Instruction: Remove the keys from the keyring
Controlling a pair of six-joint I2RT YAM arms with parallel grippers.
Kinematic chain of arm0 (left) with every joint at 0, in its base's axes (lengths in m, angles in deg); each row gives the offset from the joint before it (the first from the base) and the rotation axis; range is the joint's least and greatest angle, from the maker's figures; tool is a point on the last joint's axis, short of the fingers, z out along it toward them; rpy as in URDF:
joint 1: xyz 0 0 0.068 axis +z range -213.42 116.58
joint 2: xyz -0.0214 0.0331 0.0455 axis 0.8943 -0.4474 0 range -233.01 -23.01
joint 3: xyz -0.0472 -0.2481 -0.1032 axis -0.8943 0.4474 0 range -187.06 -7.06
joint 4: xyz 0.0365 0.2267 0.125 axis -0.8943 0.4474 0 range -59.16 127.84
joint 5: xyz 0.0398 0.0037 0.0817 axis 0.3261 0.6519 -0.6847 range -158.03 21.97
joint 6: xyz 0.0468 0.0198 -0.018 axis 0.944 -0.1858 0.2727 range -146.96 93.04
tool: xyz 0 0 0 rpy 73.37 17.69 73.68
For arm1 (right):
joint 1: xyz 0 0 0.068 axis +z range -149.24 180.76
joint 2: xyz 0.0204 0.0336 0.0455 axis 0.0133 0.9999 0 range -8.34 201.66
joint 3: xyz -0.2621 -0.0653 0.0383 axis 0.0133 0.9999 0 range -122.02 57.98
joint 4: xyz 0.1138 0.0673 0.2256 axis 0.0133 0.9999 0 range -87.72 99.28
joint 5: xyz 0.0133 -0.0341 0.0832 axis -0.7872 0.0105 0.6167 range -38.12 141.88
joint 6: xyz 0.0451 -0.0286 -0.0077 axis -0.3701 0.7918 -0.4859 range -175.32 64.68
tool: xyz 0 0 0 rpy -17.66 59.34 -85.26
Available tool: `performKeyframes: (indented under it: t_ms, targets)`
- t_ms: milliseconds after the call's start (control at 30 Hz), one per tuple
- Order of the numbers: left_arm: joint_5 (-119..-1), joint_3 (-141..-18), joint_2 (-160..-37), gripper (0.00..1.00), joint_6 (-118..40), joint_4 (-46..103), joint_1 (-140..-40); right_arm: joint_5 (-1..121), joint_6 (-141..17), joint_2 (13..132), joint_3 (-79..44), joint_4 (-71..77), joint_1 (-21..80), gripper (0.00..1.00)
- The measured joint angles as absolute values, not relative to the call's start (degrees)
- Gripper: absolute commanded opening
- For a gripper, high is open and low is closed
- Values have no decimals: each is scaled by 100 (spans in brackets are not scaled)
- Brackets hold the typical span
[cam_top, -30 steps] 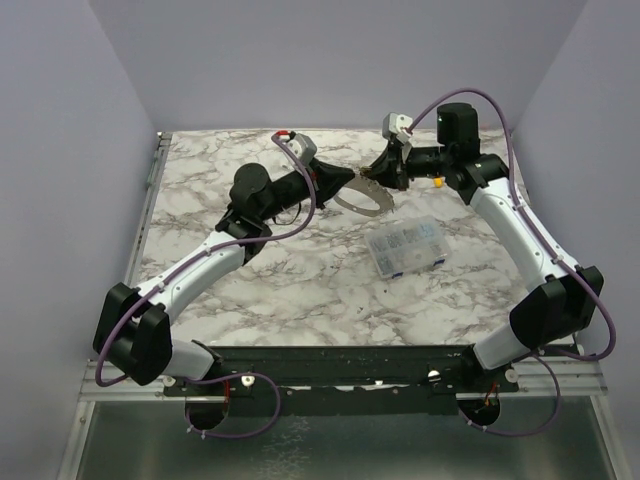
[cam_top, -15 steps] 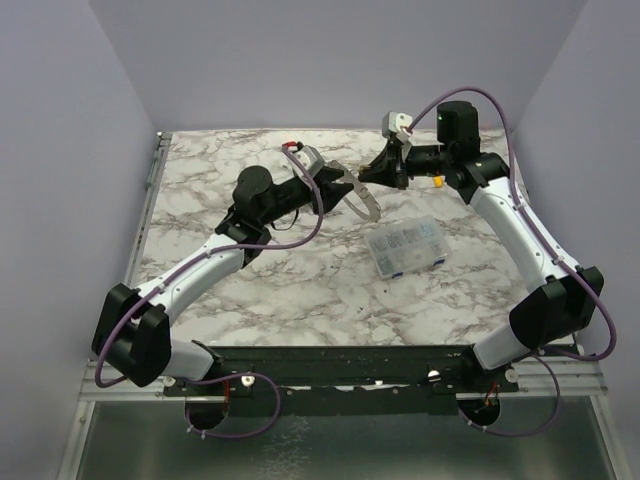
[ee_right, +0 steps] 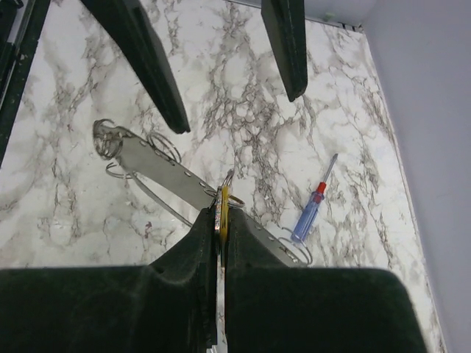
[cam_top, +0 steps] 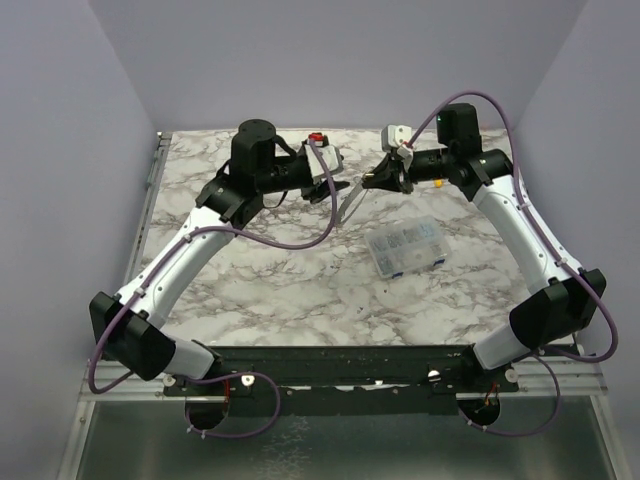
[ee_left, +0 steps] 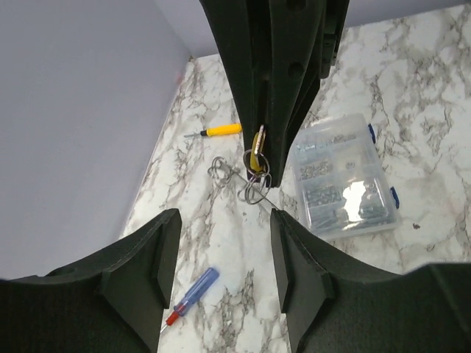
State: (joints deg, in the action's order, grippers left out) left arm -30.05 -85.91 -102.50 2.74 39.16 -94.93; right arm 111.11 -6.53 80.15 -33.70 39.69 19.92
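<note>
Keyring (ee_right: 158,168), a wide flat grey metal band with small wire loops along it, sits at upper centre of the overhead view, over the marble table (cam_top: 250,270). The right gripper (cam_top: 372,182) is clamped on a yellow key (ee_right: 221,208) hung on the band. The left gripper (ee_left: 224,228) stands just beside it, jaws apart and holding nothing. A clear box (cam_top: 405,245) lies lower right and a blue-and-red screwdriver (ee_right: 312,209) lies nearby. In the right wrist view the band's long axis runs from upper left to lower right.
</note>
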Motion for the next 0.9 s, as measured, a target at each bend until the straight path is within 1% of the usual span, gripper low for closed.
performKeyframes:
  t_ms: [167,400,500,767,900]
  targets:
    - [-2535,-9347,-10599,48,921,5057,-9397,11115,-218,8015,-3414,4297,1992,1]
    - [-2336,-9988,-11290,43,1275,6005,-9390,11113,261,8017,-3466,4695,1994,0]
    - [-2317,-10167,-11406,40,1360,6235,-9392,11113,412,8022,-3512,4889,1994,1]
    - [-2229,-10438,-11415,39,1546,6630,-9471,11111,626,8151,-3763,5215,2020,1]
    - [-2227,-10576,-11452,34,1589,6799,-9591,11108,646,8245,-3820,5311,2040,1]
